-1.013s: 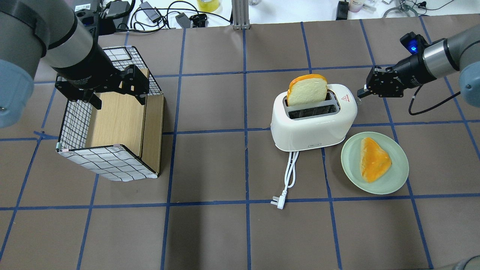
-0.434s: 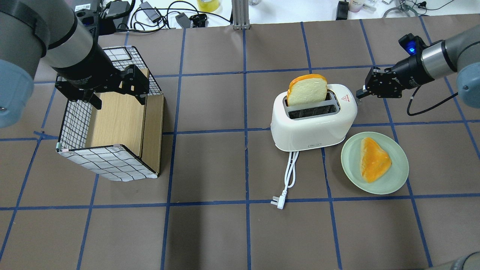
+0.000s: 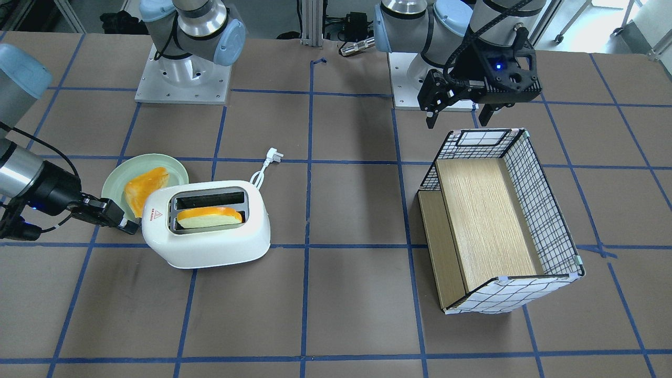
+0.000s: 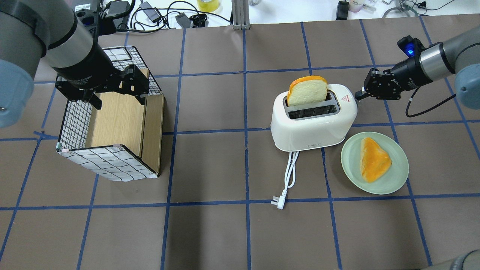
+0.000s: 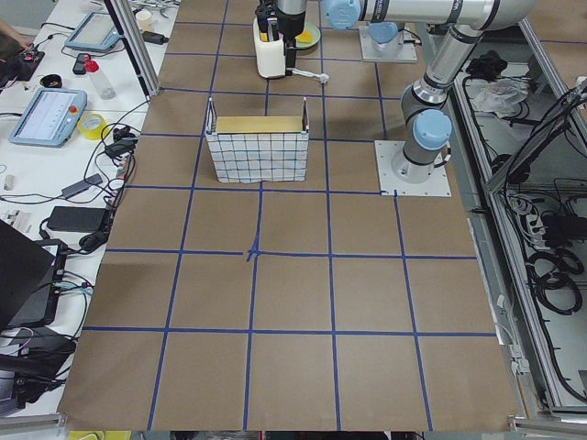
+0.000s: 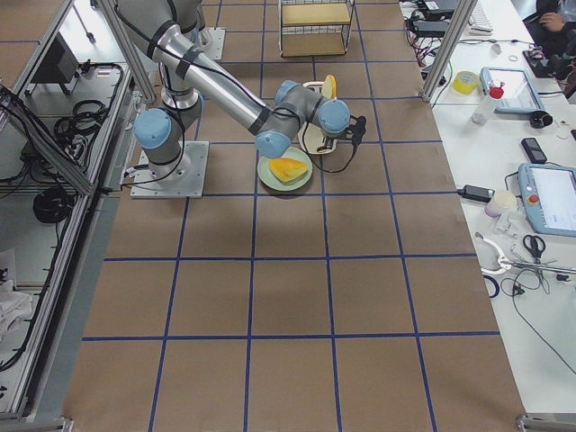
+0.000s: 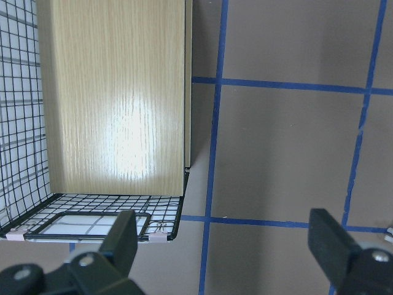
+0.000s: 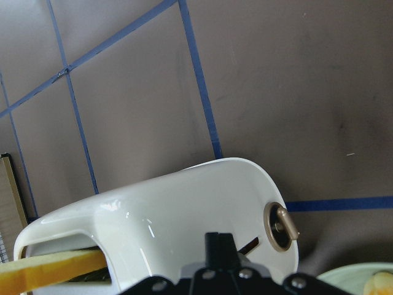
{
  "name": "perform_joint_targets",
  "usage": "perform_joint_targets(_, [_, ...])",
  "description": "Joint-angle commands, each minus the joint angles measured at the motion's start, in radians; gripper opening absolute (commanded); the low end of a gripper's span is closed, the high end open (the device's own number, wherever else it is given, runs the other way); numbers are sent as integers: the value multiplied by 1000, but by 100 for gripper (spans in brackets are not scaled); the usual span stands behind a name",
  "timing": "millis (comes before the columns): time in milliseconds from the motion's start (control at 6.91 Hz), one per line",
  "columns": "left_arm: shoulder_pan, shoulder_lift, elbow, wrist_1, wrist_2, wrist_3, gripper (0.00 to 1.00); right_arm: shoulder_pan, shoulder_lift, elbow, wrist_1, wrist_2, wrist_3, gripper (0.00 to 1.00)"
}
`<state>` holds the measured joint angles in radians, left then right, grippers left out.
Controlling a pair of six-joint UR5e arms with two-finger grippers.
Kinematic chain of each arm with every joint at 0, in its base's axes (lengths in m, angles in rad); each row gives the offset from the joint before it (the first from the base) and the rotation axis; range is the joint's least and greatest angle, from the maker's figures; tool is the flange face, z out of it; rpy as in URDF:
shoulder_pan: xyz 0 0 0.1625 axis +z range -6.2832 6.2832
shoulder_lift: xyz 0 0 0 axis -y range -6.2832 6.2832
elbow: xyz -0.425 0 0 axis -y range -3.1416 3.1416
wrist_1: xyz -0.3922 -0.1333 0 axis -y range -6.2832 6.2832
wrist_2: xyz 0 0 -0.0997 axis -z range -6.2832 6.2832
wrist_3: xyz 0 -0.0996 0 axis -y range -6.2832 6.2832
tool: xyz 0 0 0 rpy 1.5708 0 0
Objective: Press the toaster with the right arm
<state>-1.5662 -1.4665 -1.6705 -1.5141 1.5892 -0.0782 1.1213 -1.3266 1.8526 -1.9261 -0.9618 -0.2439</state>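
The right gripper (image 4: 359,93) has its 2 fingers pressed together with nothing between them. Its tip lies at the right end of the toaster (image 4: 313,125), level with the red triangle sticker (image 4: 346,98); whether it touches the casing cannot be told. In the right wrist view the closed fingers point at that end face, beside a small round knob (image 8: 280,225). The right arm (image 4: 431,64) reaches in low from the table's right side, with a thin black wire looping under its wrist.

The toaster stands upright on the right half of the table (image 4: 210,232), its 2 slots facing up. 1 bread slice (image 4: 307,92) with an orange crust stands tall out of the slot farther from the robot. A white cord (image 4: 290,170) runs from the toaster's near side toward the robot and ends in a plug (image 4: 278,202). A green plate (image 4: 397,180) sits just beside the toaster's near right corner; it carries 1 orange-topped piece of bread (image 4: 374,159).

Well apart, over the left half, the left gripper (image 4: 118,98) hangs with its jaws spread wide and grips nothing. It is above the far end of a wire-grid crate (image 4: 108,163); a wooden panel (image 4: 116,120) lines the crate's inside.
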Motion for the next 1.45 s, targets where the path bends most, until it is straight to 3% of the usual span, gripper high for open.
perform_joint_targets(0, [0, 0, 0, 0, -1, 0, 100, 0, 13, 20, -37, 0, 0, 0])
perform_joint_targets(1303, [0, 0, 0, 0, 0, 0, 100, 0, 40, 20, -57, 3, 0, 0])
